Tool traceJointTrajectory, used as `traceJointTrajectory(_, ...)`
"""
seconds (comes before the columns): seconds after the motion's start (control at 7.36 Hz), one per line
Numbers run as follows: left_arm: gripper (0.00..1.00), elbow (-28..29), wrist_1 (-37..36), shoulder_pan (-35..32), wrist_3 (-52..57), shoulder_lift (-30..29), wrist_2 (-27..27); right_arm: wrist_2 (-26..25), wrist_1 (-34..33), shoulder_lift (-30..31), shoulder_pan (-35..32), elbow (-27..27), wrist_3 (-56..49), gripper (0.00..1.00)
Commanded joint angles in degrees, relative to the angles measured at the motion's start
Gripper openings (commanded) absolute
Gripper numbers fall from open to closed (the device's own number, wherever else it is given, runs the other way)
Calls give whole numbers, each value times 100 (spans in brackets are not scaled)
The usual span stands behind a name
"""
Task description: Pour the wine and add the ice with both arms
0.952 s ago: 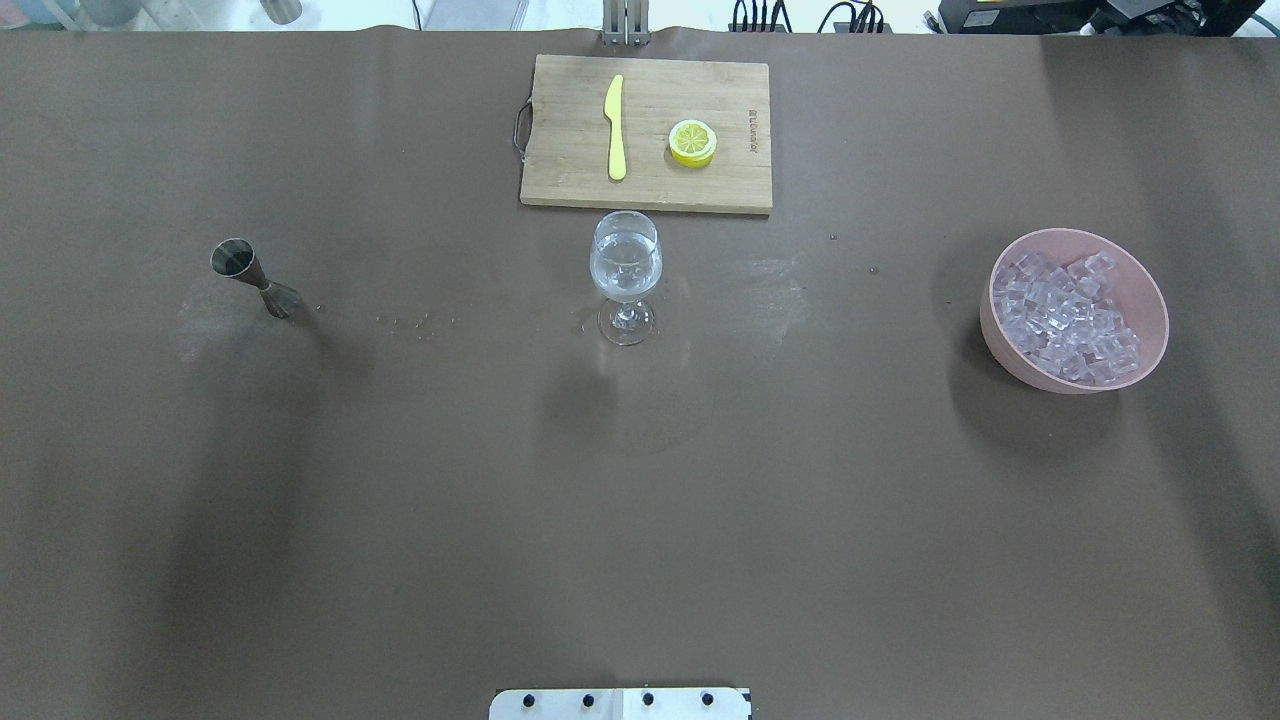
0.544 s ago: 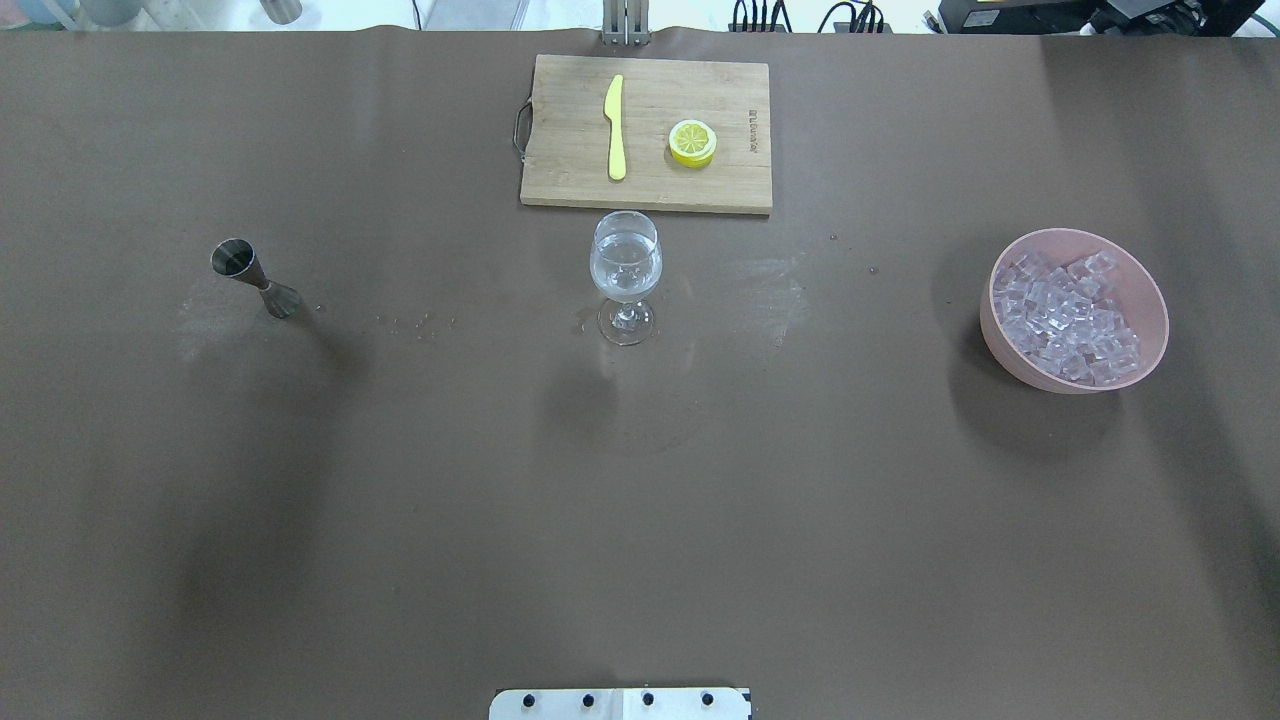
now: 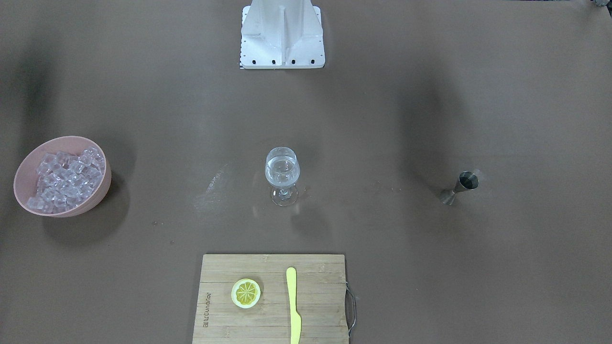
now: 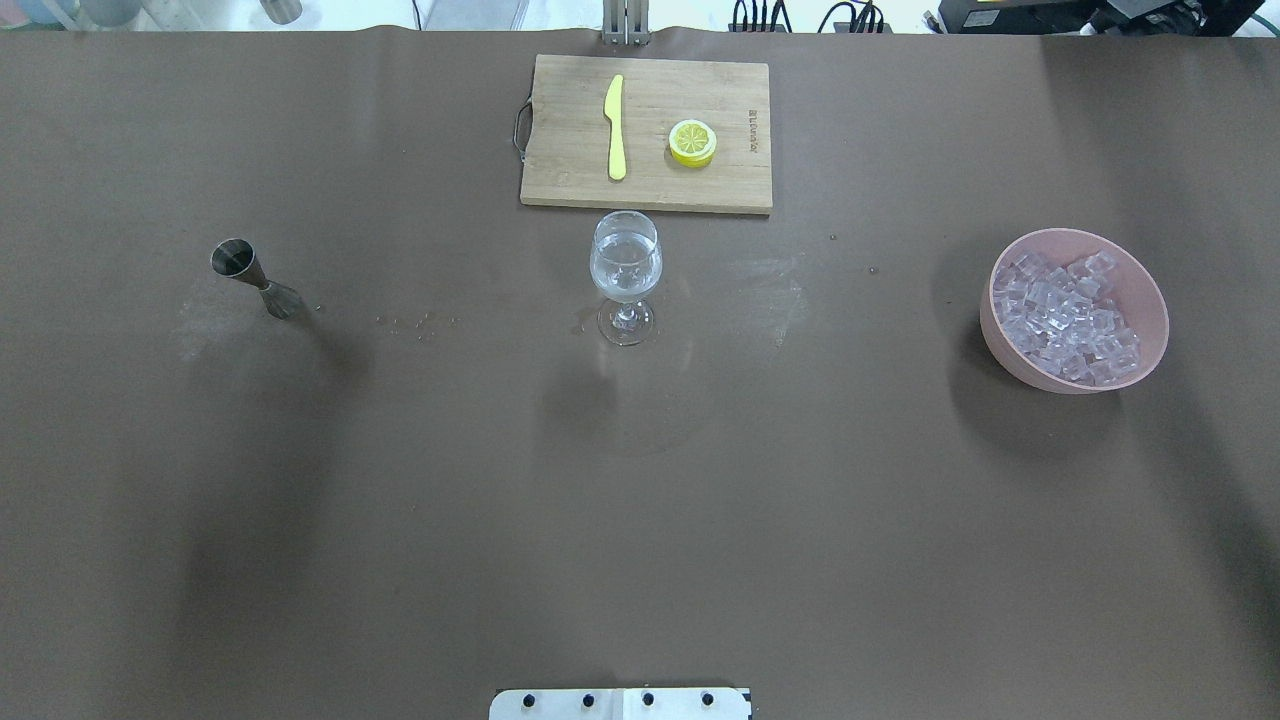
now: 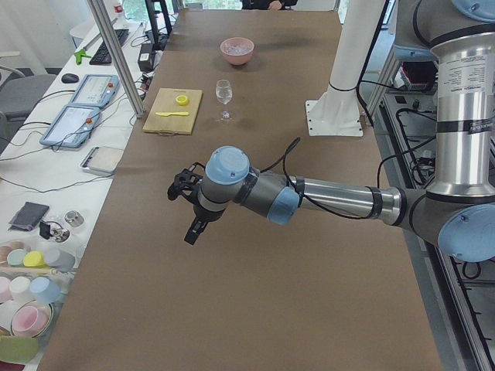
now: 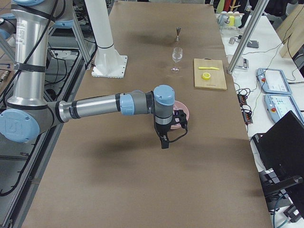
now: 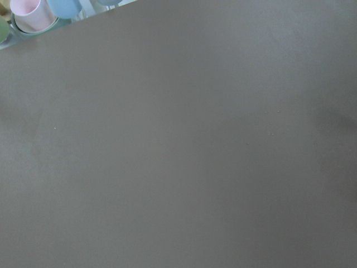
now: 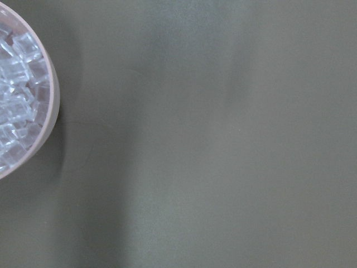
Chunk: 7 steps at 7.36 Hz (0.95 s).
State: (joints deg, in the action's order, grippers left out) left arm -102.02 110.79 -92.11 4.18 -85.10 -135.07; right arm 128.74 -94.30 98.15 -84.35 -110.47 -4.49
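Note:
A wine glass (image 4: 626, 262) stands at the table's middle with clear wine (image 3: 282, 176) in its bowl; it also shows in the side views (image 5: 223, 91) (image 6: 177, 54). A pink bowl (image 4: 1150, 290) of ice (image 4: 1068, 312) sits at the right; the right wrist view shows its rim (image 8: 51, 120) and ice (image 8: 14, 84). A steel jigger (image 4: 255, 278) stands upright at the left. My left gripper (image 5: 192, 229) and right gripper (image 6: 164, 140) show only in the side views, hanging above bare table. I cannot tell whether they are open or shut.
A wooden cutting board (image 4: 570, 190) with a yellow knife (image 4: 615, 125) and a lemon slice (image 4: 692, 142) lies beyond the glass. The white pedestal (image 3: 282, 33) stands at the robot's side. Coloured cups (image 7: 39, 11) sit past the table's left end.

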Motion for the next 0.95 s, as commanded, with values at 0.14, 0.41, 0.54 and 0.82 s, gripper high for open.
traceJointTrajectory(0.14, 99, 120, 704, -9, -13, 11, 15, 29, 0, -24, -2, -482, 18, 100)
traceJointTrajectory(0.41, 99, 313, 1268, 0, -40, -58, 15, 20, 0, -95, -2, -510, 10, 100)
traceJointTrajectory(0.54, 99, 305, 1218, 17, -84, -103, -11, 3, -9, -60, -11, -467, 10, 100)
traceJointTrajectory(0.82, 99, 279, 1339, 87, -1083, -356, -316, -94, -9, 46, -20, -457, 10, 100)
